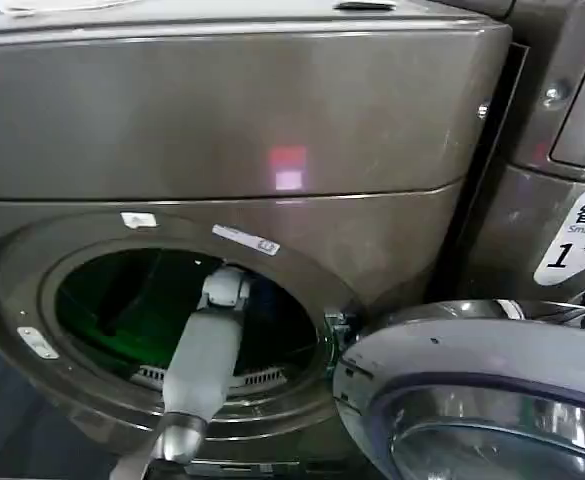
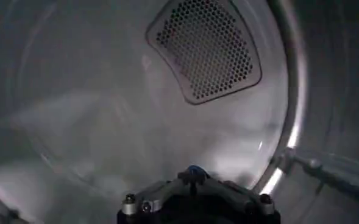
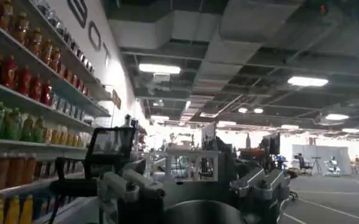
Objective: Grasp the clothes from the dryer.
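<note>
The dryer (image 1: 272, 110) is a bronze-grey front loader with its round porthole (image 1: 187, 320) open. My left arm (image 1: 204, 355) reaches through the porthole into the drum. Inside, the left gripper (image 2: 194, 176) sits low in front of the bare steel back wall (image 2: 106, 115) and its perforated vent panel (image 2: 206, 49). Its fingers meet in the middle, with a small blue bit at the tip; I cannot tell what it is. The clothes are out of view. My right gripper (image 3: 194, 182) is open and empty, held away from the dryer and facing the room.
The dryer's round glass door (image 1: 482, 400) hangs open at the lower right, close to the porthole rim. A second machine (image 1: 562, 120) with a white "1" sticker (image 1: 572, 250) stands to the right. Shelves of bottles (image 3: 21, 91) line the room behind.
</note>
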`<control>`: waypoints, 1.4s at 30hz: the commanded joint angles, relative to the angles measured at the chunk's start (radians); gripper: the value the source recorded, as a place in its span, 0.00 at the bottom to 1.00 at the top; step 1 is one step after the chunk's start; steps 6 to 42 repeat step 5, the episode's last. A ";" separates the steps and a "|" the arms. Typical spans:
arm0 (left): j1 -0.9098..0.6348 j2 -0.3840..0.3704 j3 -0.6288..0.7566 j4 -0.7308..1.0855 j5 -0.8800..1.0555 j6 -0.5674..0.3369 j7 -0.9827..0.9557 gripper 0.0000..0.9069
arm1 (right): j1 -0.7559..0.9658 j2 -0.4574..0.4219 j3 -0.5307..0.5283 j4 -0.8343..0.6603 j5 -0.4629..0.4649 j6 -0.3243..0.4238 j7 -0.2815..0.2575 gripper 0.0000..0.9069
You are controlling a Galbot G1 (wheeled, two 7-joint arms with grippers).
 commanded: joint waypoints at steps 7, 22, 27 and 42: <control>-0.006 0.004 0.001 0.003 -0.017 -0.008 -0.019 0.00 | -0.004 0.000 0.018 0.002 0.014 -0.019 0.015 1.00; -0.006 0.004 0.001 0.003 -0.017 -0.008 -0.019 0.00 | -0.004 0.000 0.018 0.002 0.014 -0.019 0.015 1.00; -0.006 0.004 0.001 0.003 -0.017 -0.008 -0.019 0.00 | -0.004 0.000 0.018 0.002 0.014 -0.019 0.015 1.00; -0.006 0.004 0.001 0.003 -0.017 -0.008 -0.019 0.00 | -0.004 0.000 0.018 0.002 0.014 -0.019 0.015 1.00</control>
